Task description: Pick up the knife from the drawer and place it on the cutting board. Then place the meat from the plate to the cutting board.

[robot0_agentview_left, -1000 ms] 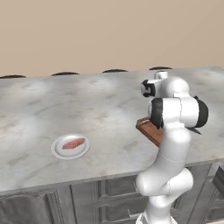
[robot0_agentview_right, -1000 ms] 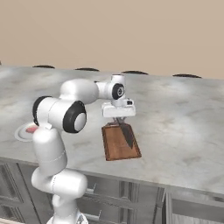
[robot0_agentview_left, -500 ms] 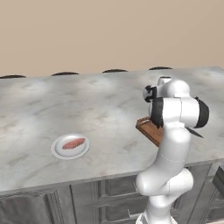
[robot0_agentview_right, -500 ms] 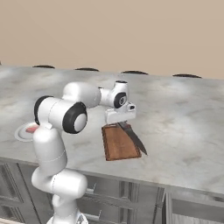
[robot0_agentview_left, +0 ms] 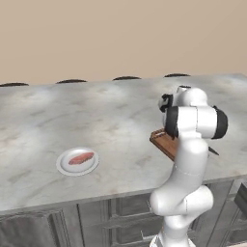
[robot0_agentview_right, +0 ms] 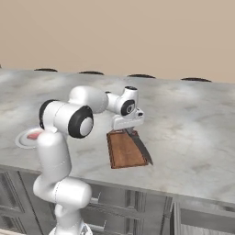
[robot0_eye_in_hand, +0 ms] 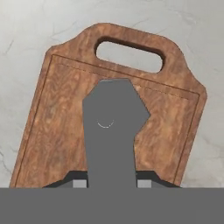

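Now knife point(robot0_agentview_right: 139, 145) lengthwise over cutting board point(robot0_agentview_right: 123, 151) (tip toward counter edge), gripper point(robot0_agentview_right: 128, 130) clamping it.

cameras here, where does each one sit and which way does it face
Left base view: behind the arm to its left, looking forward and down over the counter; the arm rises at lower right; plate with meat sits left.
Right base view: behind the arm to its right; the arm rises at lower left, gripper over the cutting board, shut on the knife.
Hand view: on the hand, looking down along the knife onto the board.
All three share the cutting board.
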Controlling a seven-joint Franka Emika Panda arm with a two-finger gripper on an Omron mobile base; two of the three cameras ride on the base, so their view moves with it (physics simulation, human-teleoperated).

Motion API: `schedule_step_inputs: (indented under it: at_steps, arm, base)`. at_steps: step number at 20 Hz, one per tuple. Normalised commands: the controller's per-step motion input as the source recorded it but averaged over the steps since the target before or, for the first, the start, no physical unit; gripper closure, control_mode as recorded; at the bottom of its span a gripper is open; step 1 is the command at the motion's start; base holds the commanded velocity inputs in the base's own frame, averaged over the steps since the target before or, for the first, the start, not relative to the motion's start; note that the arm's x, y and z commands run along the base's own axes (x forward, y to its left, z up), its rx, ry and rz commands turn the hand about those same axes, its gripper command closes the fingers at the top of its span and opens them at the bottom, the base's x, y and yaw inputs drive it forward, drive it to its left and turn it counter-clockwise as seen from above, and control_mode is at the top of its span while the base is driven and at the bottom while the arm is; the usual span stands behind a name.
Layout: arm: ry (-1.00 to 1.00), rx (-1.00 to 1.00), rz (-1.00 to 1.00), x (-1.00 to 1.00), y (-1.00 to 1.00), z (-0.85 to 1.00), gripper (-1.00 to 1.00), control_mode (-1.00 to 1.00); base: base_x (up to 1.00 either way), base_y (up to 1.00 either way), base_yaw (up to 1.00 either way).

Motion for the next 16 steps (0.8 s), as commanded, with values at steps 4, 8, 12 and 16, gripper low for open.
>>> schedule_step_inputs:
  at_steps: [4,8,12,16]
  arm:
    - [0.0,0.06,-0.16,0.28,0.0,0.0,1.0,-1.0]
    - [0.0,0.04,-0.14,0.27,0.0,-0.01,1.0,-1.0]
    - [0.0,0.03,-0.09,0.18,-0.05,-0.11,1.0,-1.0]
    - [0.0,0.0,-0.06,0.13,-0.01,-0.24,1.0,-1.0]
  base:
    - [0.0,0.0,0.0]
    - [0.0,0.0,0.0]
    - [0.0,0.0,0.0]
    - [0.0,0.0,0.0]
